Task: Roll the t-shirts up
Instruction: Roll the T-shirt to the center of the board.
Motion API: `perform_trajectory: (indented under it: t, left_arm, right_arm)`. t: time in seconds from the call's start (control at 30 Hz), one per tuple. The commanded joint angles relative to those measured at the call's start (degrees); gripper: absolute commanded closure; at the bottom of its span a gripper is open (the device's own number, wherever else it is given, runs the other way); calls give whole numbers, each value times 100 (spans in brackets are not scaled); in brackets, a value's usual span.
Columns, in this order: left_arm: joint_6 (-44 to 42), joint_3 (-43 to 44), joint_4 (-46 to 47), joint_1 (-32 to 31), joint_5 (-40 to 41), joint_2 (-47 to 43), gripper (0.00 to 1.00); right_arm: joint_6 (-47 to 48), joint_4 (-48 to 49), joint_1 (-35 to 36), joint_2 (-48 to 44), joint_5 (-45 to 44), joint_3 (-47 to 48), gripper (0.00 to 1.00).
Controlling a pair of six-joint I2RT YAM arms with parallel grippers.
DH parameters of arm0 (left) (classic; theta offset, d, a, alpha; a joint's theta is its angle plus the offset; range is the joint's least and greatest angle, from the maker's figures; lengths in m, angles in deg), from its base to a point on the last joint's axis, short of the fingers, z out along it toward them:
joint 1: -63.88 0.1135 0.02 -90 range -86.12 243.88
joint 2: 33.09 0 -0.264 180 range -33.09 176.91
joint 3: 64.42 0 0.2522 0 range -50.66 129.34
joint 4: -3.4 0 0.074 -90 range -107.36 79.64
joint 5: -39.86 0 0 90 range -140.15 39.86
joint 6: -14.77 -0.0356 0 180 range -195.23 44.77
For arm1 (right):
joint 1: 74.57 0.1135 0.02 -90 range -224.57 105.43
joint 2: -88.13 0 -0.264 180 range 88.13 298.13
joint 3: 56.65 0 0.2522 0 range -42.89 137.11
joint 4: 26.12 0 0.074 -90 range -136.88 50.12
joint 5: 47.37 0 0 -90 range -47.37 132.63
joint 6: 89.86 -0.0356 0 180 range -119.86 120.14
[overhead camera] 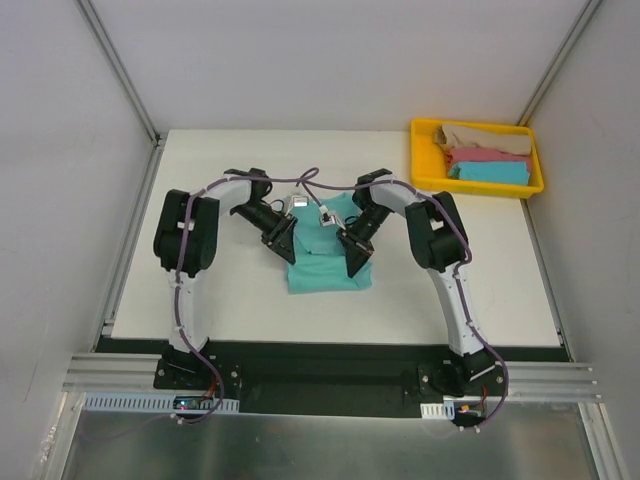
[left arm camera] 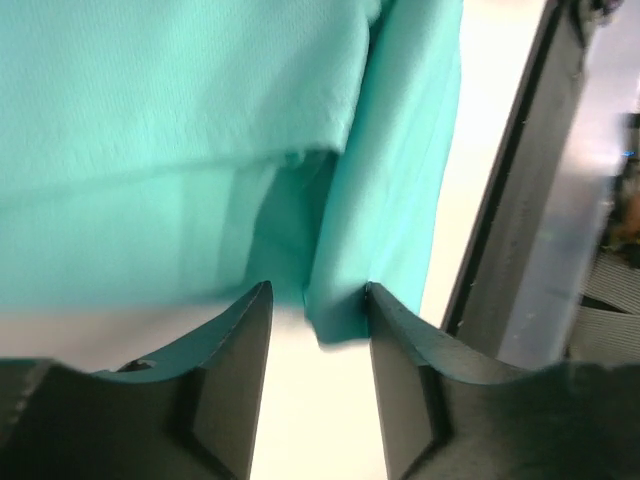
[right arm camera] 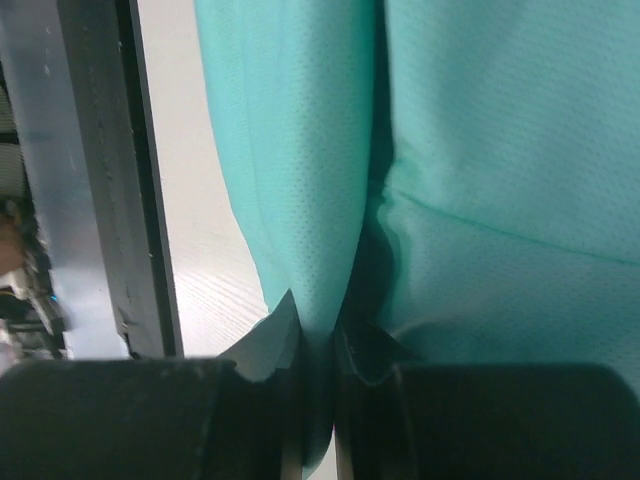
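Observation:
A teal t-shirt (overhead camera: 325, 262) lies folded in the middle of the white table between both arms. My left gripper (overhead camera: 283, 244) is at its left edge; in the left wrist view (left arm camera: 318, 300) the jaws are apart, with a corner of the teal cloth (left arm camera: 345, 300) touching the right finger. My right gripper (overhead camera: 357, 255) is at the shirt's right edge; in the right wrist view (right arm camera: 318, 335) it is shut on a fold of the teal cloth (right arm camera: 300, 200). Tan (overhead camera: 485, 137), pink (overhead camera: 482, 155) and sky-blue (overhead camera: 490, 172) t-shirts lie in the tray.
A yellow plastic tray (overhead camera: 422, 160) stands at the back right of the table. The black front rail (overhead camera: 330, 355) runs along the near edge and shows in the left wrist view (left arm camera: 510, 200). Grey walls enclose the table on three sides.

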Motion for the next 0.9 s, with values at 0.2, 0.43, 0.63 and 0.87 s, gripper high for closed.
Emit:
perform_trajectory:
  t: [0.2,0.43,0.63,0.87]
  left_arm:
    - [-1109,-2631,2664,-1005,2389,-3799,38]
    - [-1831,-3898,4019,-1754,2970,-4409,37]
    - [-2104,-4013,4371,-1859,3172,-4137,35]
    - [-2280,-4048,4345,-2044,3207,-3837,34]
  right_arm:
    - [-1111,-1773,-99,909,-215,991,87]
    - [-1287,-1773,-11,1015,-355,1070,87]
    - [-1278,-1773,-11,1015,-373,1070,87]
    - [-1375,-1773,-28,1067,-417,1123,86]
